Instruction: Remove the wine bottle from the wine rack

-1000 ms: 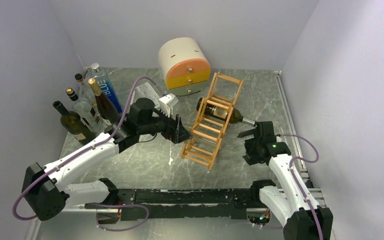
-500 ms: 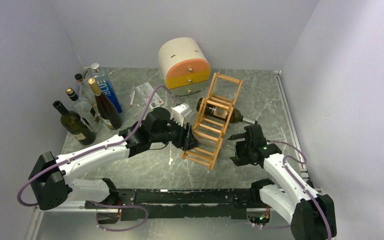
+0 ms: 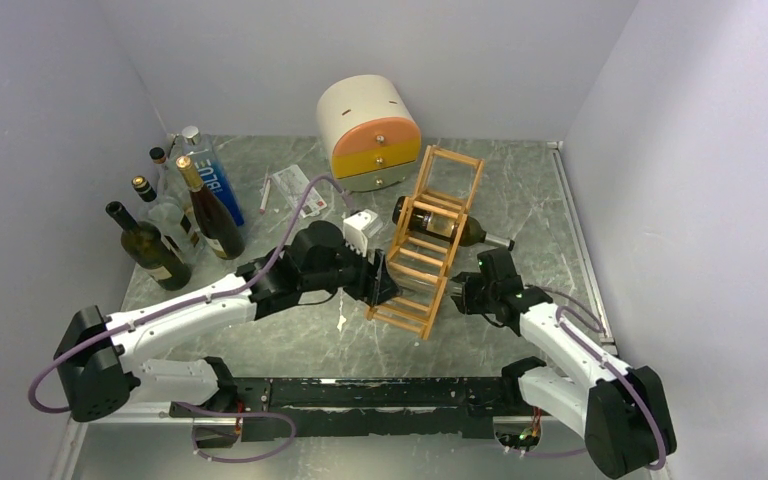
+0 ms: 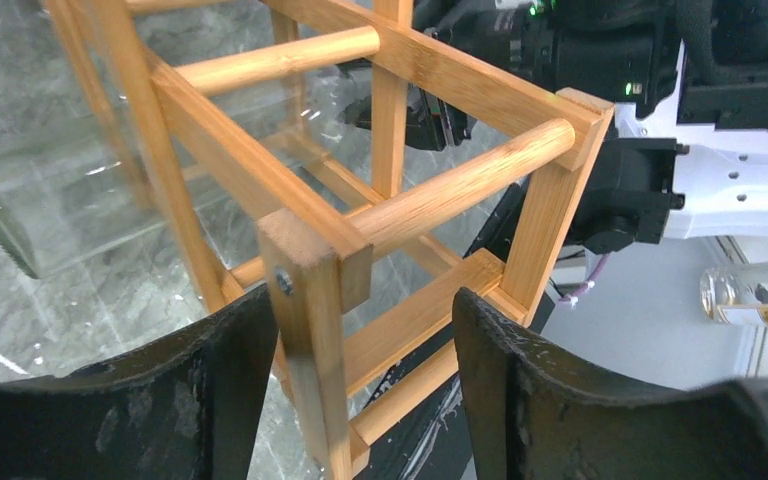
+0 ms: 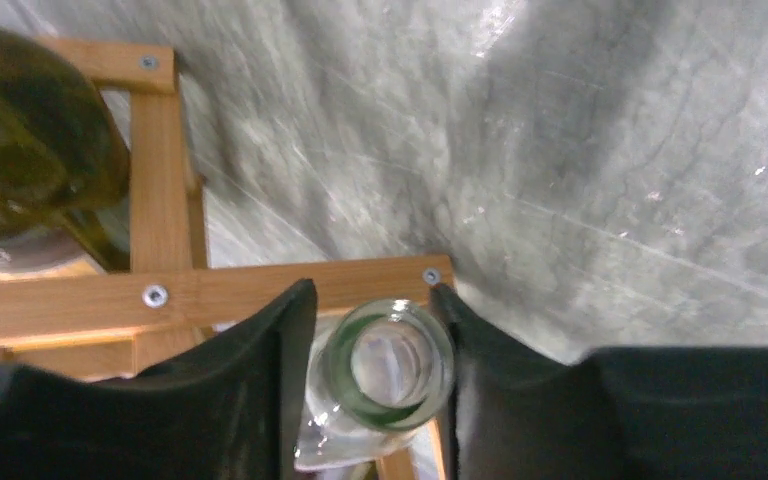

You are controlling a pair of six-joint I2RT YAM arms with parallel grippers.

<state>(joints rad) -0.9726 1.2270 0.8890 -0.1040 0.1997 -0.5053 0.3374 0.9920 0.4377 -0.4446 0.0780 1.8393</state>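
Two arms have closed in on the wine rack [image 3: 409,303] within the last second. From above, the left gripper [image 3: 385,283] now sits at its near corner, and the right gripper [image 3: 460,292] has dropped below the dark bottle [image 3: 440,226] on an upper tier. Left wrist: jaws wide, straddling a corner post [image 4: 305,290], probably to steady the rack. Right wrist: jaws narrowly flank the mouth of a clear bottle [image 5: 388,368] on a lower tier, not visibly clamped.

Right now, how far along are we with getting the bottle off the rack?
Nothing is off yet: the dark bottle and the clear bottle both lie in the wine rack. In hand: the right gripper flanks the clear bottle's mouth, grip unconfirmed; the left gripper, open, straddles a rack post. Still to do: clamp and draw the bottle out.
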